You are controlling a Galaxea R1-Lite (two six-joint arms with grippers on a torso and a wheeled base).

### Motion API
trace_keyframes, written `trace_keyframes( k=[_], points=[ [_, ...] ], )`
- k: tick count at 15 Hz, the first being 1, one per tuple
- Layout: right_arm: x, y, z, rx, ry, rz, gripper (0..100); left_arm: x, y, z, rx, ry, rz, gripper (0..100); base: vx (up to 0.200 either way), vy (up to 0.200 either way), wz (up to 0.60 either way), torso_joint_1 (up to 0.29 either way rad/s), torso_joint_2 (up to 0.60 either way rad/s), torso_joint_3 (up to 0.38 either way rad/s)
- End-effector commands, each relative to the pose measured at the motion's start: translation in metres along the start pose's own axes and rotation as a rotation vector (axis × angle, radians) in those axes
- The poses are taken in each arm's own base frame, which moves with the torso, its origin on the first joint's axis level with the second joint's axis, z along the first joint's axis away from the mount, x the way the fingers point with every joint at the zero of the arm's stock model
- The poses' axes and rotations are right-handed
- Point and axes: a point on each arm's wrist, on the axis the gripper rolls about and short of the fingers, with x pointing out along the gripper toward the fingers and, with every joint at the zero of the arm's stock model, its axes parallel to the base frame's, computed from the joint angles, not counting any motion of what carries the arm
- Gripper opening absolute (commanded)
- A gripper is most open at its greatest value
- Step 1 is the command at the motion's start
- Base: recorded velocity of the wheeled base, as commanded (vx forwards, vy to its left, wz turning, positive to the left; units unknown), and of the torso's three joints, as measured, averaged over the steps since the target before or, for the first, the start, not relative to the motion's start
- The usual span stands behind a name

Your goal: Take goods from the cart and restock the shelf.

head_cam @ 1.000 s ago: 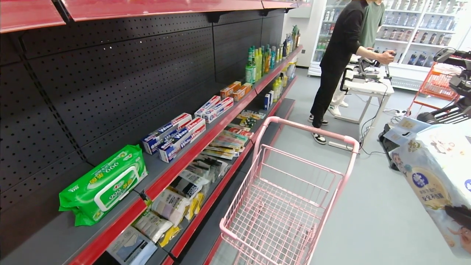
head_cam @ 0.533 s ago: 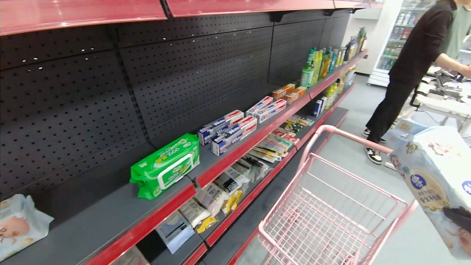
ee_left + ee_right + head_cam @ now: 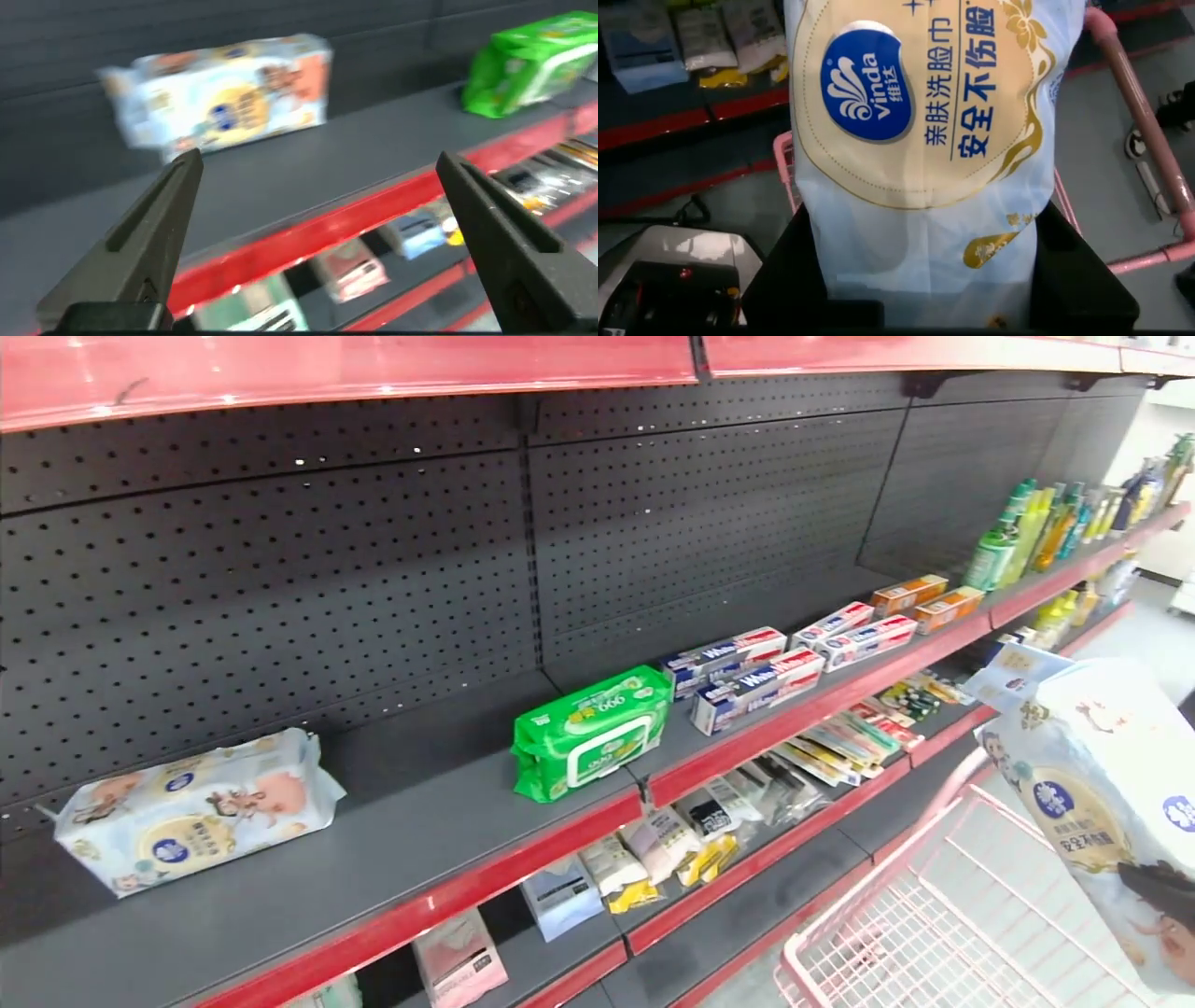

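1. Tissue pack is in your right end effector. The dark fingers are closed against both sides of its lower end, and it is held off to the right of the shelf, above the pink cart.
2. Your left end effector is spread wide with nothing between its fingers. It faces the shelf's red front lip.
3. Done so far: one matching pack lies on its side at the far left of the shelf deck, close to the perforated back panel. The job looks partly done.
4. Left to do: the pack you hold is not yet on the shelf. The visible part of the cart basket shows no goods, but the held pack hides the rest, so you cannot tell how many more remain.
5. Open room: a wide stretch of bare deck runs between the matching pack and the green wipes pack. That gap looks like your best slot. To the right of the wipes, the toothpaste boxes take up the deck.
6. Edges to mind:
   - The red lip runs along the front, so bring the pack in above it.
   - The upper shelf overhangs and limits how high you can come in.
   - The cart rim sits just below the held pack, so clear it before you swing left.
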Motion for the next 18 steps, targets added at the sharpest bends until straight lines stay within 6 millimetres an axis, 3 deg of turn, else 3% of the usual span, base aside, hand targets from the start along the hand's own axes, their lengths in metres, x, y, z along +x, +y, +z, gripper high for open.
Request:
trace_keyframes(
  k=[1,5,18],
  points=[
    [0.001,0.000,0.000,-0.002,0.006,0.002,0,0.000,0.000,0.000,0.000,0.000,0.000,100,0.000,0.000,0.60,0.012,0.00,0.007],
    [0.001,0.000,0.000,-0.002,0.006,0.002,0,0.000,0.000,0.000,0.000,0.002,0.000,100,0.000,0.000,0.60,0.004,0.00,-0.001],
    [-0.017,0.001,-0.005,0.013,-0.087,0.017,0,0.001,0.000,0.001,0.051,0.014,0.008,100,0.000,0.000,0.00,0.000,0.00,0.000]
  ],
)
